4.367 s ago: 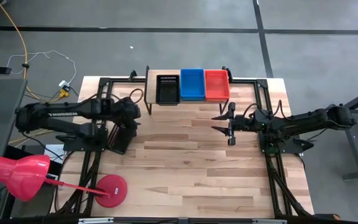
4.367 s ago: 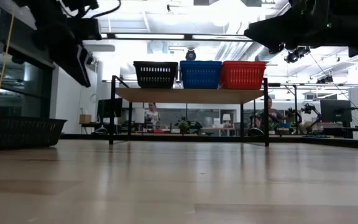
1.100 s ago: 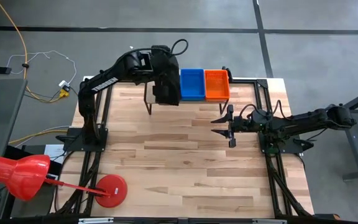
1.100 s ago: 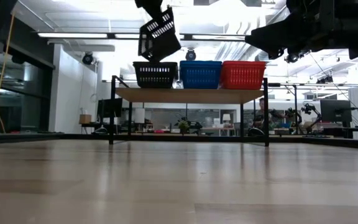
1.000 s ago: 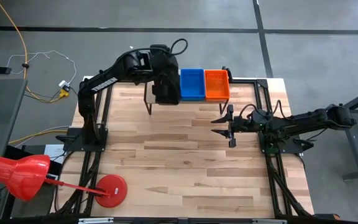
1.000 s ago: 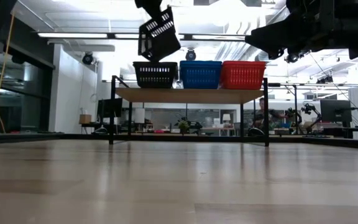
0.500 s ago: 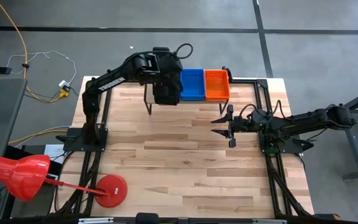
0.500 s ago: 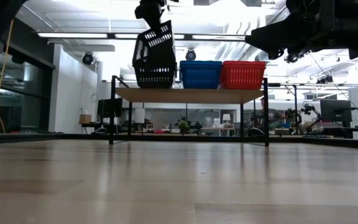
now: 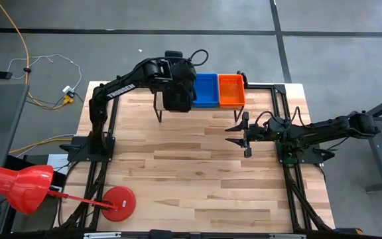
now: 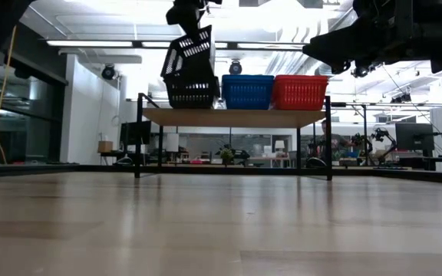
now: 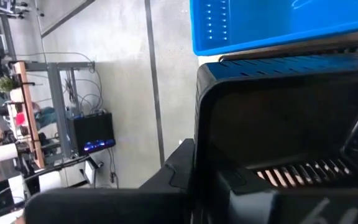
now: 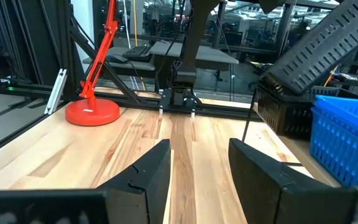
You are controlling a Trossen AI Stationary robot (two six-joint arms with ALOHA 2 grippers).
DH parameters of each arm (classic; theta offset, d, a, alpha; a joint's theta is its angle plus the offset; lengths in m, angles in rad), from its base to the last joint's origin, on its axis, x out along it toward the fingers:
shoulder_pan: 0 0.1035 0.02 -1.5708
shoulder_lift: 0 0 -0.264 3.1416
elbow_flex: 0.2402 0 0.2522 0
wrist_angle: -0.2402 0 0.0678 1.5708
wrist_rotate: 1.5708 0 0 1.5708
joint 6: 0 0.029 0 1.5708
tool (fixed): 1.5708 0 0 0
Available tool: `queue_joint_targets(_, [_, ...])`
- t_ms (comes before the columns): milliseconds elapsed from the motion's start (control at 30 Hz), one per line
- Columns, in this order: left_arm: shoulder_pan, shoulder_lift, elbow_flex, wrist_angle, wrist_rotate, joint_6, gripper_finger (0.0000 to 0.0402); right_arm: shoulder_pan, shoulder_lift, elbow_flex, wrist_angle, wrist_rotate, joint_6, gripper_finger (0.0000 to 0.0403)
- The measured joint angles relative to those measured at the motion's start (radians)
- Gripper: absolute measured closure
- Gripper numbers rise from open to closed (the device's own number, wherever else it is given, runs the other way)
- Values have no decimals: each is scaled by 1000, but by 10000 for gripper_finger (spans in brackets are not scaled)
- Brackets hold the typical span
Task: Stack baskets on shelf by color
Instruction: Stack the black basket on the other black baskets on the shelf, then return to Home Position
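While your left gripper point(image 10: 188, 13) pinches a tilted black basket point(image 10: 189, 54) over the shelf point(image 10: 235, 116), it isn't nested yet. Blue basket point(image 9: 205, 90) and red-orange basket point(image 9: 231, 90) already sit on the shelf; your right gripper point(image 9: 234, 133) waits open in front of it

A red desk lamp point(image 9: 18, 186) leans over the table's seven o'clock corner, its round red base point(image 9: 117, 203) sitting on the wooden tabletop point(image 9: 197, 179). A yellow cable point(image 9: 20, 40) and white wires point(image 9: 52, 63) trail across the grey floor point(image 9: 337, 60) at ten o'clock.
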Motion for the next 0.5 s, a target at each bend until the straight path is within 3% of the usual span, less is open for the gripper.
queue_joint_targets(500, [-9,0,0,55,21,6,301,0,0,0,0,0,0,252])
